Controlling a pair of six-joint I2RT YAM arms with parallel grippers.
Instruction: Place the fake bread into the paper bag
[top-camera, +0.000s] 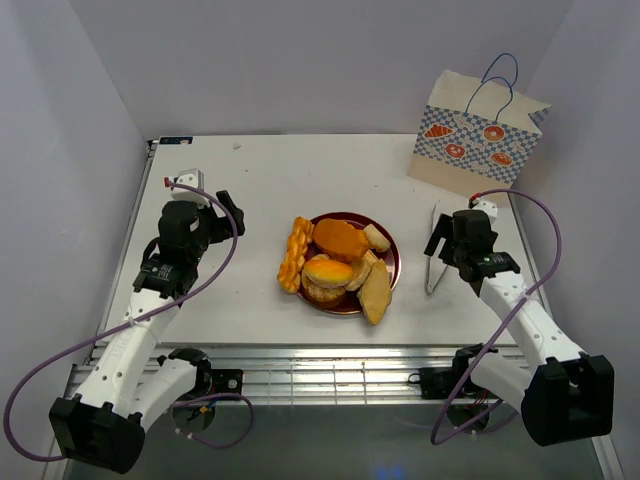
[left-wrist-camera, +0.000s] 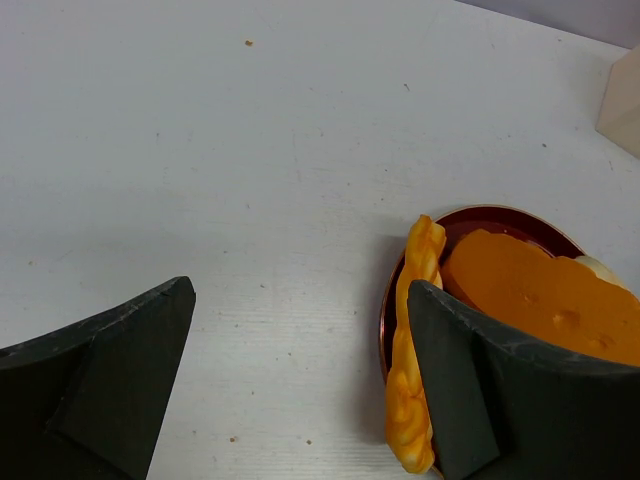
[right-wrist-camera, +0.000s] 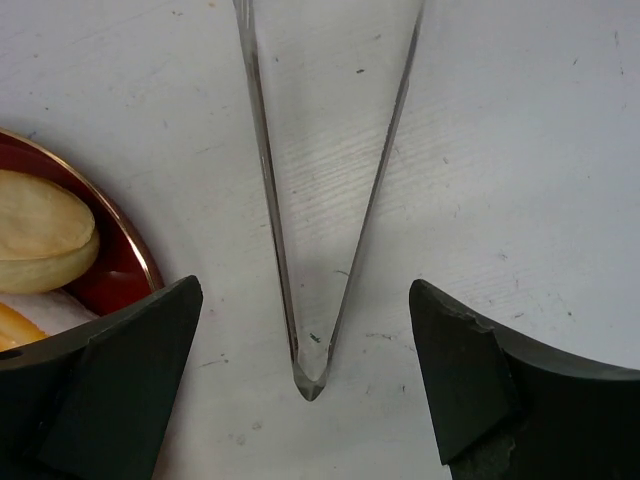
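Clearly nothing is bagged yet: on the counter the bag stands far right, the bread heaped on the plate. Both the left end effector and right end effector gape wide, empty. The right hangs over what look like clear tongs; centre first, then descend straight.

Clear tongs lie on the table just right of the plate, directly under the right claw.

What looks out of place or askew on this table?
The braided stick lies against the red plate's left rim, partly off it, and a flat wedge overhangs its near rim. Clear tongs lie on the table right of the plate. Nothing spilled or damaged.
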